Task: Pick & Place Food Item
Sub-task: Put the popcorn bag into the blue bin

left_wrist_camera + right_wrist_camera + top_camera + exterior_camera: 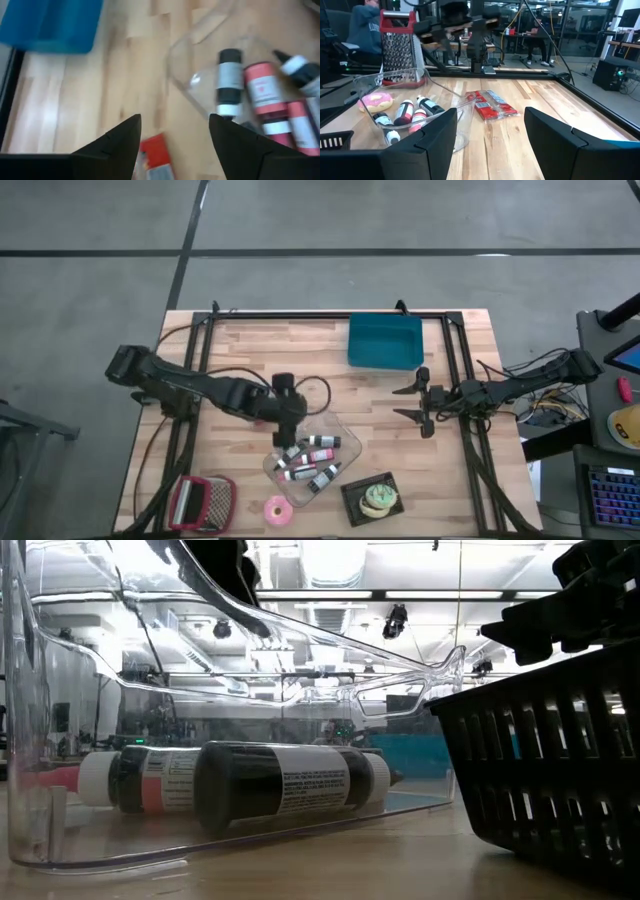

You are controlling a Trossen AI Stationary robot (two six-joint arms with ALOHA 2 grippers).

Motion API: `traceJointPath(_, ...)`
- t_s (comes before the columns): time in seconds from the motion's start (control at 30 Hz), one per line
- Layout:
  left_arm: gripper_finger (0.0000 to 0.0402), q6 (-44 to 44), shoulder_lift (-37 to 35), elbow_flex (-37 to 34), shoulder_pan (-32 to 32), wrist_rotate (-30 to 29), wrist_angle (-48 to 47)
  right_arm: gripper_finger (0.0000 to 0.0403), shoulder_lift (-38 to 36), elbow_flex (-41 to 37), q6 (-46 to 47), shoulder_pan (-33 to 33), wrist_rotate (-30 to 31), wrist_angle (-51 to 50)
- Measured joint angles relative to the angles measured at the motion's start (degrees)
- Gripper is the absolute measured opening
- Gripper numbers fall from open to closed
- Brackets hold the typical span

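A red wrapped packet (490,106) lies flat on the wooden table beside the clear bin (340,442), which holds several small bottles (264,92). My left gripper (175,125) hangs open above the packet (156,154), tilted downward, touching nothing; in the high view it is left of the table's middle (287,418). My right gripper (490,120) waits open and level at the right (420,402), facing the packet. A pink donut (277,510) lies near the front edge. A green-topped item (379,497) sits in a black basket (355,505).
A blue bin (385,340) stands at the far side, right of centre. A red-framed grater (200,500) lies at the front left. In the low view the clear bin's wall (60,840) and the black basket (540,760) fill the foreground. People sit beyond the table.
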Motion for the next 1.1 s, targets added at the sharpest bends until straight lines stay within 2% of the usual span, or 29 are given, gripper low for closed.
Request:
traceJointPath(0.13,0.0236,-1.32,-2.72,-3.05,3.7,0.79,-0.3,0.0226,0.0,0.0,0.0,0.01,0.0,0.02)
traceJointPath(0.27,0.0235,-3.63,-5.91,-7.74,10.09,7.33,-0.54,0.0226,0.0,0.0,0.02,0.0,-0.09,0.04)
traceJointPath(0.63,0.0234,-7.61,-15.12,-19.25,34.25,35.43,-0.11,0.0226,0.0,0.0,0.02,0.0,-0.59,0.04)
traceJointPath(0.77,0.0234,-10.12,-15.76,-22.73,42.24,45.43,1.25,0.0226,0.0,0.0,0.0,0.02,-0.59,0.04)
traceJointPath(0.9,0.0234,-10.58,-14.37,-24.89,47.14,53.91,1.2,0.0226,0.0,0.0,-0.18,0.02,-0.59,0.04)
traceJointPath(1.0,0.0234,-10.6,-12.57,-25.45,49.05,55.16,1.27,0.0226,0.0,0.0,-0.18,0.02,-0.59,0.04)
traceJointPath(1.1,0.0234,-11.34,-9.67,-25.63,49.71,53.84,1.19,0.0226,0.0,0.0,-0.18,0.02,-0.59,0.02)
